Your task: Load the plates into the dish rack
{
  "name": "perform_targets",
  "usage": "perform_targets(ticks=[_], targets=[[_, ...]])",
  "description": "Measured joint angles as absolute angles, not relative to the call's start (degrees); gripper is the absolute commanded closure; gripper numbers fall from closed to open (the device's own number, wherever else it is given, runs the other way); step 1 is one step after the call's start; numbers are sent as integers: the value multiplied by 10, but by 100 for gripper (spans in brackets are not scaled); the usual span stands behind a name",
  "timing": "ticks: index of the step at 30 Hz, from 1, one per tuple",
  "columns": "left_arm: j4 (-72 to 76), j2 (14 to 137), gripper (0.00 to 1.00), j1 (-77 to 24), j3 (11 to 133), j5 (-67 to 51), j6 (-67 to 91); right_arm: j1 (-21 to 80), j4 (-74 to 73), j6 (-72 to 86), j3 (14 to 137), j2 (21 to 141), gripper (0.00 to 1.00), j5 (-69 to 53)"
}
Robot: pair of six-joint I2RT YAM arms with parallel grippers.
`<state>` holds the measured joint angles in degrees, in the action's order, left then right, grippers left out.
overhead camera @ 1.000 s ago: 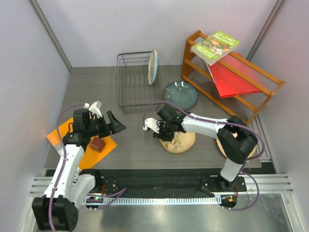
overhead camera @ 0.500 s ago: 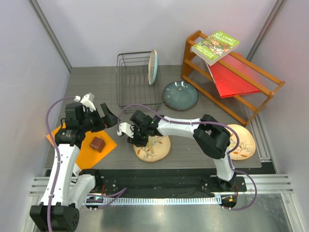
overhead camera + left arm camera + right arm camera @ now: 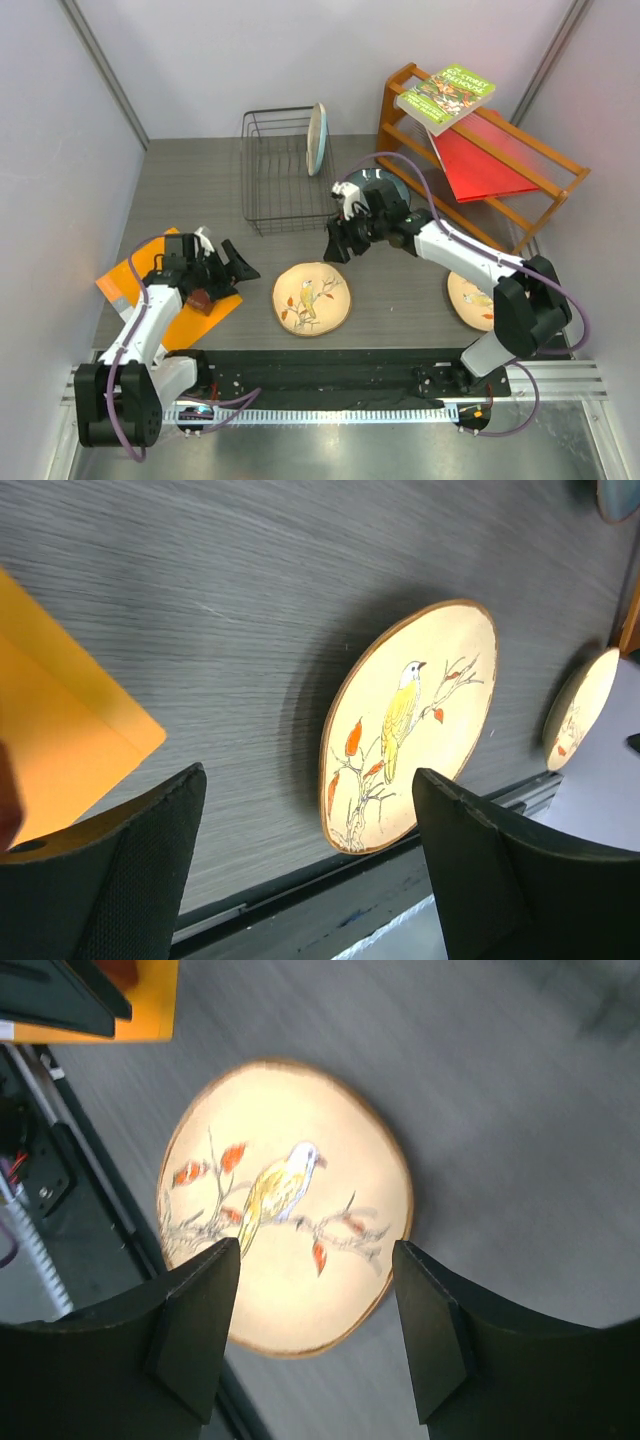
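The right pincer (image 3: 315, 1255) stands wide with nothing between its fingers, hanging above the bench (image 3: 200, 180) with the nearer bird plate (image 3: 285, 1200) flat below it. In the top view this pincer (image 3: 337, 243) sits between that bird plate (image 3: 311, 298) and the dish rack (image 3: 250, 170), and its arm crosses over part of the dark blue-grey plate (image 3: 378, 205).

The left pincer (image 3: 310, 780) is also spread wide and empty. It is low over the edge of an orange sheet (image 3: 130, 285) that carries a small brown block (image 3: 202, 298), and it faces the same bird plate (image 3: 405, 725).

Further out, the cream and light-blue plate (image 3: 316, 138) stands on edge inside the rack, against its right side. The second bird plate (image 3: 470, 298) lies flat near the right arm's base, partly hidden by it.

I judge the job about a quarter done: one plate is racked, while both bird plates and the dark one lie on the bench, none held. The nearer bird plate, lying between the two arms, looks the likely next pick, and lifting a flat plate off the bench calls for getting a finger under its rim.
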<state>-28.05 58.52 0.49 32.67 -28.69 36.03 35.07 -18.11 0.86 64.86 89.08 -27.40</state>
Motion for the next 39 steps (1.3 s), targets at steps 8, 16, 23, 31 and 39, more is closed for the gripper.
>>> perform_targets(ticks=[8, 16, 23, 31, 39], targets=[[-188, 637, 21, -66, 293, -312, 376, 276, -150, 159, 496, 891, 32, -356], [-150, 738, 42, -110, 289, -304, 399, 234, -55, 248, 440, 898, 32, -391], [-99, 799, 85, -135, 291, -326, 415, 231, 14, 293, 412, 949, 35, -444], [-73, 828, 100, -138, 302, -365, 415, 226, 112, 345, 416, 1049, 35, -564], [-52, 820, 100, -138, 293, -376, 416, 228, 159, 364, 416, 1079, 40, -601]])
